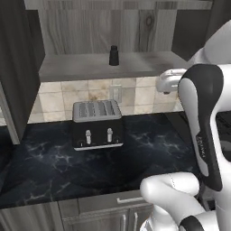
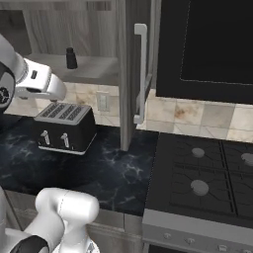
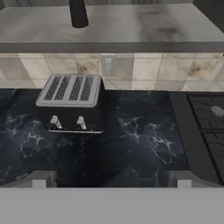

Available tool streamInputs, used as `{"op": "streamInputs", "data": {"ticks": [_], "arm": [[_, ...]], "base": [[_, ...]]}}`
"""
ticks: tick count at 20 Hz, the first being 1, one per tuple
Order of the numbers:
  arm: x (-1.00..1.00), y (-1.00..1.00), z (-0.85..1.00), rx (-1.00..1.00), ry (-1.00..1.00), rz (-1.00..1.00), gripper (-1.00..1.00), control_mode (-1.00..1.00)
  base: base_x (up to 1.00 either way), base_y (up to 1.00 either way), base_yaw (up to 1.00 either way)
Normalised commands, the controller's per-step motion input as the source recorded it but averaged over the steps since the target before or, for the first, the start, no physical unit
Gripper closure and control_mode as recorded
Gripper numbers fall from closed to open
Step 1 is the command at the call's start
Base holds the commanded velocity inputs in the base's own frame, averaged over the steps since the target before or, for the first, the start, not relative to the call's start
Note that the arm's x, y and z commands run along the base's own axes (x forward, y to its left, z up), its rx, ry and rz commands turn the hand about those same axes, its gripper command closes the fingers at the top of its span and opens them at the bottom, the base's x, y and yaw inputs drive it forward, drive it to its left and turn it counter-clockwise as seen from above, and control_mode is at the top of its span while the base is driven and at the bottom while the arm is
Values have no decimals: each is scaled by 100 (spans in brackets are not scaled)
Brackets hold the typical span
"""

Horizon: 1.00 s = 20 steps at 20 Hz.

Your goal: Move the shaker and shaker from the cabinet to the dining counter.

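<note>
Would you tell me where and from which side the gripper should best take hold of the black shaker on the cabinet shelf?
Probably around the wider lower body of the black shaker, coming in level from the open front of the cabinet. It stands upright with a narrower top, and the shelf around it looks bare.

black shaker [image 1: 113, 55] on cabinet shelf [image 1: 90, 66]; toaster [image 1: 97, 124] on worktop [image 1: 58, 167]

Black four-slot toaster [image 1: 98, 125] on marble worktop [image 1: 149, 153], wall socket [image 1: 116, 93] behind, stove [image 2: 207, 183] alongside.
</note>
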Motion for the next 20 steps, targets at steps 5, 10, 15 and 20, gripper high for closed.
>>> {"op": "streamInputs", "data": {"ticks": [5, 10, 15, 20], "arm": [[3, 37, 34, 3, -18, 1, -100, -100], [38, 50, 7, 0, -14, 0, -100, -100], [59, 28, 0, 0, -10, 0, -100, -100], [74, 17, 8, 0, -2, -1, -100, -100]], "base": [[0, 0, 0], [0, 0, 0], [0, 0, 0], [0, 0, 0]]}}
